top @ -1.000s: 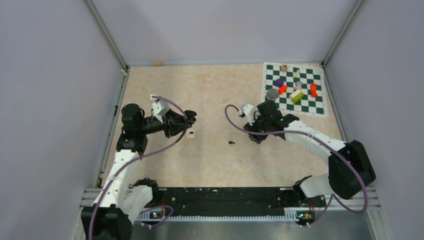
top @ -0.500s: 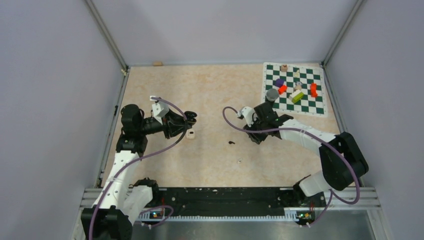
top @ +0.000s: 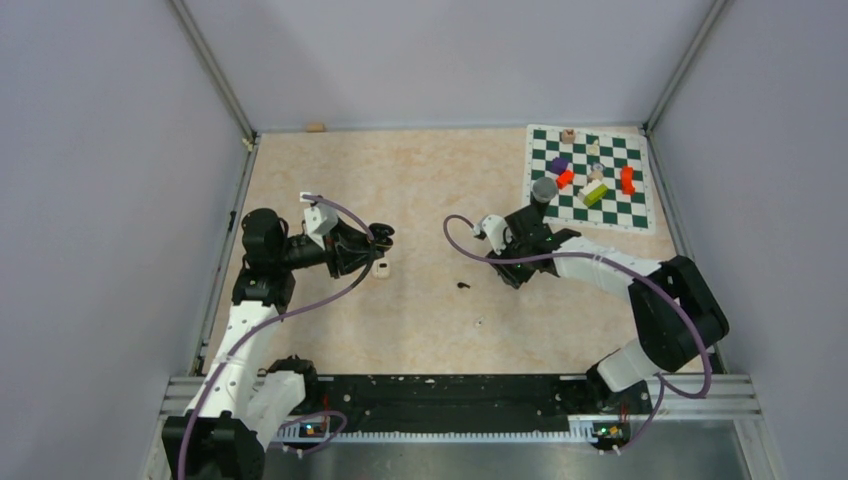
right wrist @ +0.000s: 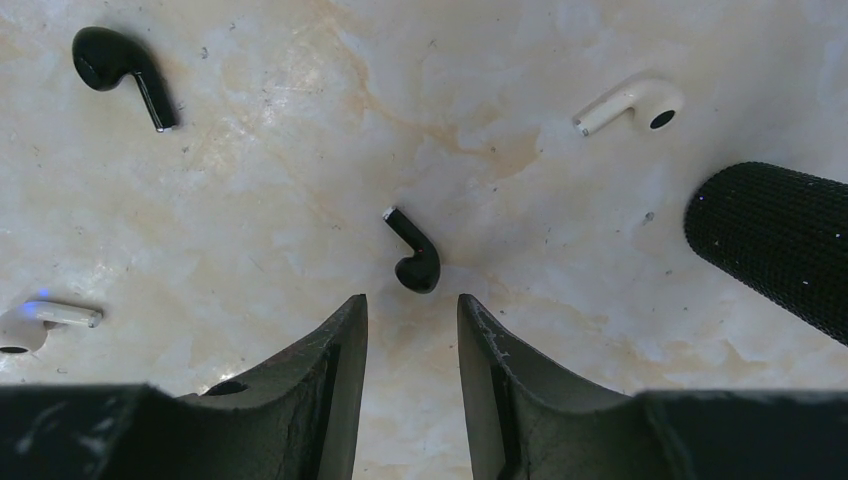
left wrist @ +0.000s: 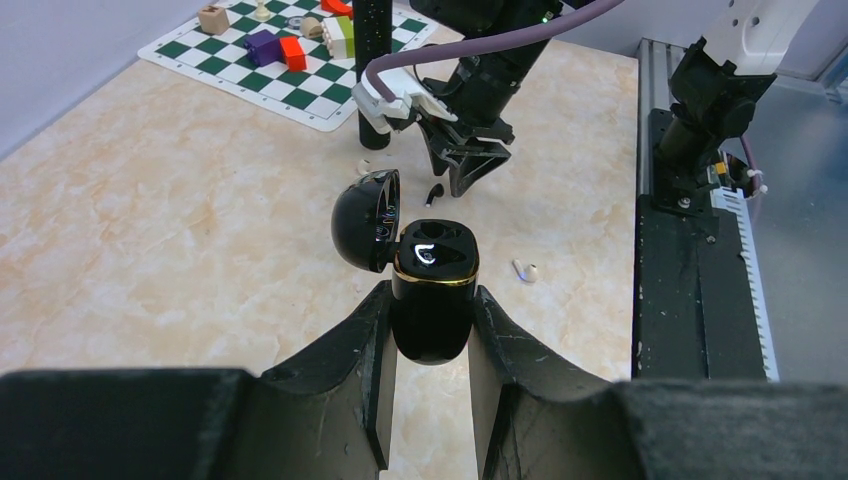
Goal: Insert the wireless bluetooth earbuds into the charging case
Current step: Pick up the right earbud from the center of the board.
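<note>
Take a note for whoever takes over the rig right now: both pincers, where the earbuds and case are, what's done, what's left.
Left pincer: shut on the black charging case, whose lid is open.
Right pincer: open and empty, low over a black earbud lying just ahead of its fingertips.
Loose on the table: a second black earbud, a white earbud and a second white earbud.
Done: case gripped and open. No bud is in it.
Left: pick up each bud and seat it in the case.
</note>
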